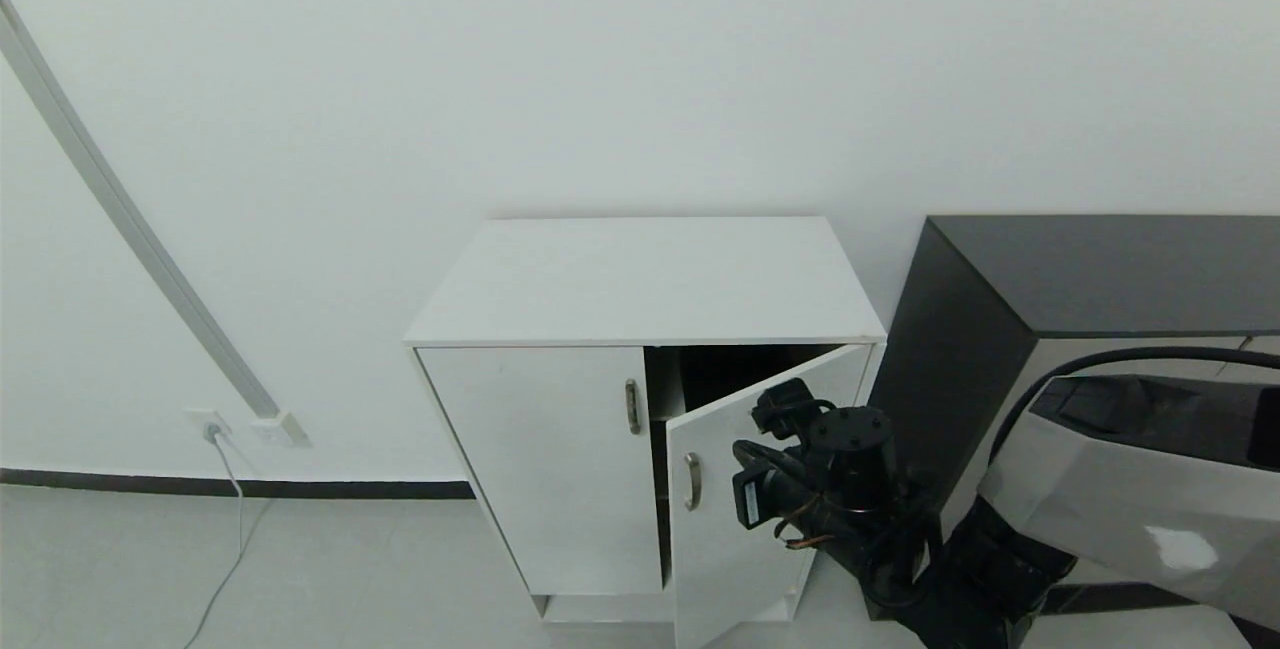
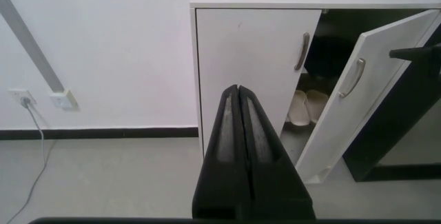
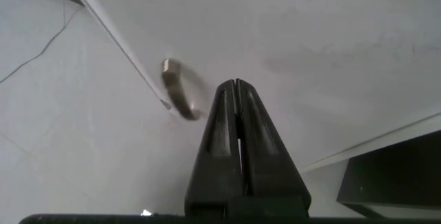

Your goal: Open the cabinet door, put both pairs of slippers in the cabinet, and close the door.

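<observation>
The white cabinet (image 1: 650,279) stands against the wall with its left door (image 1: 545,459) closed and its right door (image 1: 740,509) swung partly open. A beige pair of slippers (image 2: 308,107) lies inside, low behind the gap. My right gripper (image 1: 785,409) is shut with nothing in it, its tips (image 3: 236,85) against the outer face of the open door, beside the metal handle (image 3: 178,94). My left gripper (image 2: 238,89) is shut and empty, held in front of the closed left door (image 2: 251,58), well short of it.
A dark cabinet (image 1: 1100,269) stands right next to the white one on the right. A wall socket (image 1: 210,424) with a cable trailing over the floor and a slanted wall conduit (image 1: 120,209) are at the left. Bare grey floor lies before the cabinet.
</observation>
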